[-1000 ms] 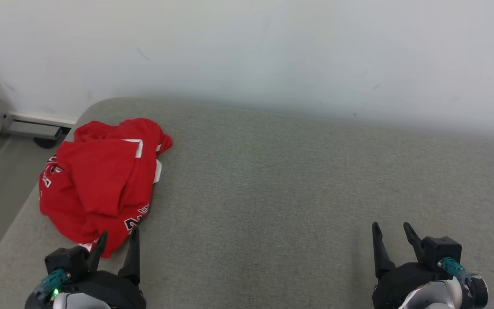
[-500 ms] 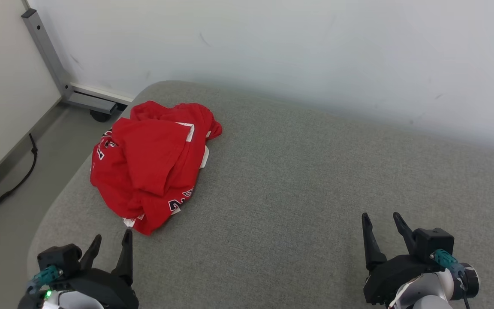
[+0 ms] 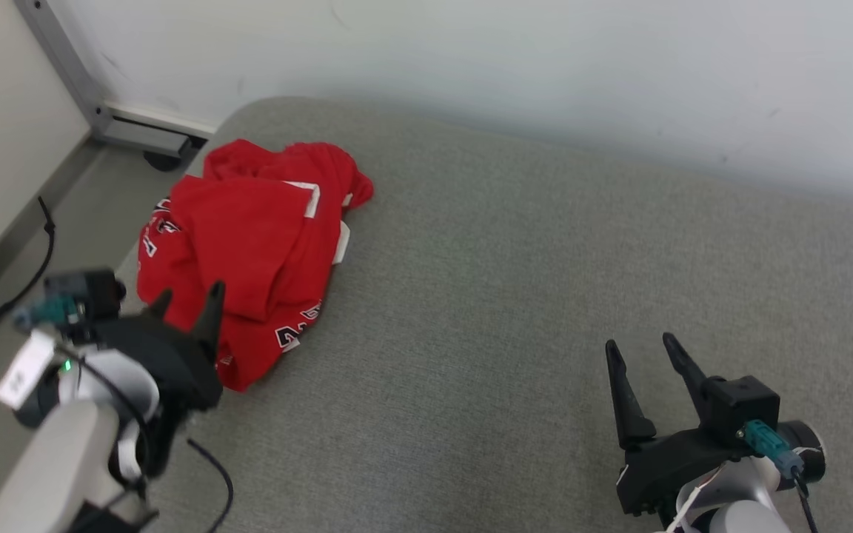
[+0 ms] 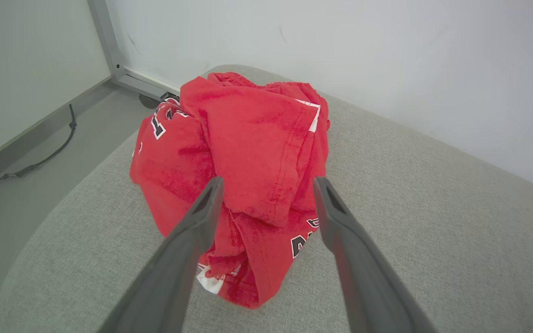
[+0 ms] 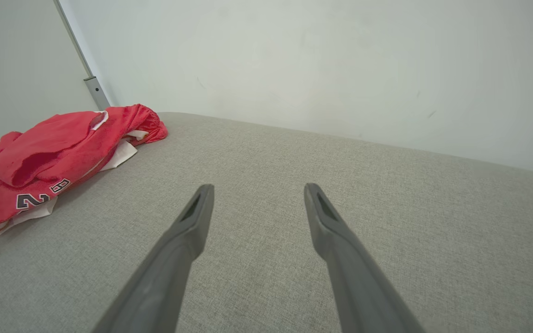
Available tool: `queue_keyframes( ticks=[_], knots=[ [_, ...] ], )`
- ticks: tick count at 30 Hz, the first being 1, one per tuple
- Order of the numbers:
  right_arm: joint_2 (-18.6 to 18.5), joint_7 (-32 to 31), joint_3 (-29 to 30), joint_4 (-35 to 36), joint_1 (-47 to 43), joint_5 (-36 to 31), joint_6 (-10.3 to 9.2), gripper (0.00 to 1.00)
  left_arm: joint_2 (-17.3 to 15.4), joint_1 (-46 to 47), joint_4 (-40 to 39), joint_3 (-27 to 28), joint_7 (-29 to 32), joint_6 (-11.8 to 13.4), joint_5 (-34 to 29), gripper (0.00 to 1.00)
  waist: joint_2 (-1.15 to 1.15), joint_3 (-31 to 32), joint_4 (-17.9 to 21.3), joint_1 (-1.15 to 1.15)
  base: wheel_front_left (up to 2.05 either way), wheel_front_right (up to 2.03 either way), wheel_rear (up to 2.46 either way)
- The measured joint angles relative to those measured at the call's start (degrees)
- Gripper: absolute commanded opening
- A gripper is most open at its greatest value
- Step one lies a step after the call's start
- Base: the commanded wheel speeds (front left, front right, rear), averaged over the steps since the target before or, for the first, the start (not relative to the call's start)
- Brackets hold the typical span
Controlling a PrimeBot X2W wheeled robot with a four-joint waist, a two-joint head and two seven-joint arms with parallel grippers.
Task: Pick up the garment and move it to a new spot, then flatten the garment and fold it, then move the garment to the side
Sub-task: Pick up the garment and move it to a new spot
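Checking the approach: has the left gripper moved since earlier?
Yes. The left gripper has advanced toward the red garment, its tips now reaching farther across it.

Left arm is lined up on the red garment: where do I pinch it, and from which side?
Take the hemmed edge of the top flap of the red garment, coming in from the near side with the left gripper. That flap lies loose and raised on the crumpled pile, its hem facing the open fingers, which frame it. Likely the easiest pinch.
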State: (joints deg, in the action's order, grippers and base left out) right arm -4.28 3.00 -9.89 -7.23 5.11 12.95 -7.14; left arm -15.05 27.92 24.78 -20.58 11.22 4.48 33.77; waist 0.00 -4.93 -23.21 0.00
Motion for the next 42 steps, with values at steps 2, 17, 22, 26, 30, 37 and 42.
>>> queue_keyframes(
  ticks=[2, 17, 22, 26, 30, 37, 42],
  knots=[
    [-0.93, -0.83, -0.33, 2.02, 0.01, -0.75, 0.00, 1.00, -0.23, 3.22, 1.03, 0.00, 3.00, 0.04, 0.04, 1.00, 0.00, -1.25, 0.46, 0.00, 0.00, 0.00, 0.00],
    [-5.09, -7.98, -1.86, 13.18, 0.88, -4.02, 0.09, 1.00, -6.55, 17.85, 8.56, 0.02, 18.89, 0.56, -1.03, 1.00, 0.01, -11.78, 7.33, 0.01, 0.00, 0.00, 0.00],
    [-5.48, -9.62, -1.63, 15.00, 2.57, -4.12, 0.10, 1.00, -7.04, 20.68, 10.09, -0.99, 21.70, 1.09, -2.86, 1.00, 0.01, -15.22, 9.89, 0.01, 0.00, 0.00, 0.00],
    [-5.97, -10.61, -1.12, 15.99, 2.60, -4.11, 0.10, 1.00, -6.83, 22.69, 11.84, -1.10, 24.04, 1.58, -3.80, 1.00, 0.01, -17.64, 11.29, 0.01, 0.00, 0.00, 0.00],
    [-5.98, -11.43, -1.21, 17.01, 2.88, -4.12, 0.10, 1.00, -7.43, 23.08, 13.41, -1.07, 25.77, 1.75, -4.54, 1.00, 0.01, -19.48, 12.15, 0.01, 0.00, 0.00, 0.00],
    [-6.05, -12.61, -0.86, 17.42, 3.70, -4.12, 0.10, 1.00, -6.99, 25.33, 15.01, -1.27, 26.57, 2.12, -5.59, 0.00, 0.01, -20.86, 12.33, 0.00, 0.00, 0.00, 0.00],
    [-6.08, -13.11, -0.51, 16.95, 3.72, -4.11, 0.09, 1.00, -5.63, 25.77, 16.16, -1.34, 26.55, 2.13, -5.56, 0.00, 0.01, -20.45, 11.72, 0.00, 0.00, 0.00, 0.00]
  ],
)
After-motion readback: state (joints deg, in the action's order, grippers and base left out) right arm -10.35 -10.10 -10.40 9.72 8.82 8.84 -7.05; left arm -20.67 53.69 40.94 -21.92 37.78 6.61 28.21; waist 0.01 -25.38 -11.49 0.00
